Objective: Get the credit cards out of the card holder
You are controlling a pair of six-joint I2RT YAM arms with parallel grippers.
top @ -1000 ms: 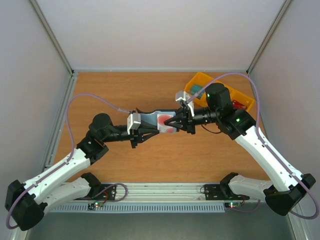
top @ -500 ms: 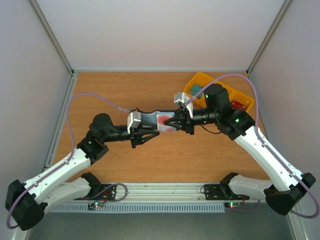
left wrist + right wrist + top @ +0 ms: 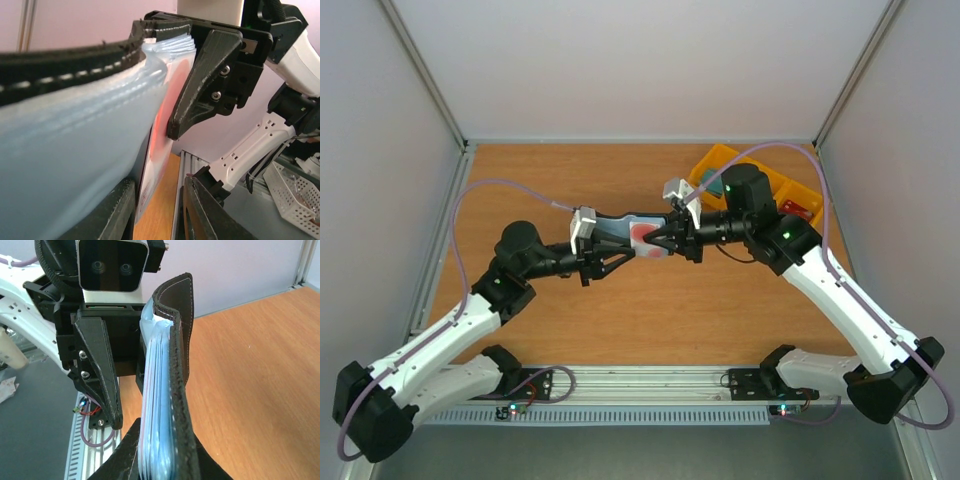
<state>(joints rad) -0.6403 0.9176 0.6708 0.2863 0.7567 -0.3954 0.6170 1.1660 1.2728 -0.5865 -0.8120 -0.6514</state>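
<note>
R gripper (image 3: 660,243) is clamped on the card holder (image 3: 613,228); the holder's stitched dark edge and pale-blue sleeves are pinched between its fingers (image 3: 127,460) in the R wrist view. L gripper (image 3: 617,257) is seen w/ jaws parted at the holder's other end, and a gap is left between one finger (image 3: 200,210) and the sleeve edge. The holder is kept on edge, off the table (image 3: 570,320), approx. mid-table between both arms. A red credit card (image 3: 643,237) is seen inside a clear sleeve, touched by an R fingertip. A yellow tray (image 3: 718,160) is set far right, behind the R arm.
</note>
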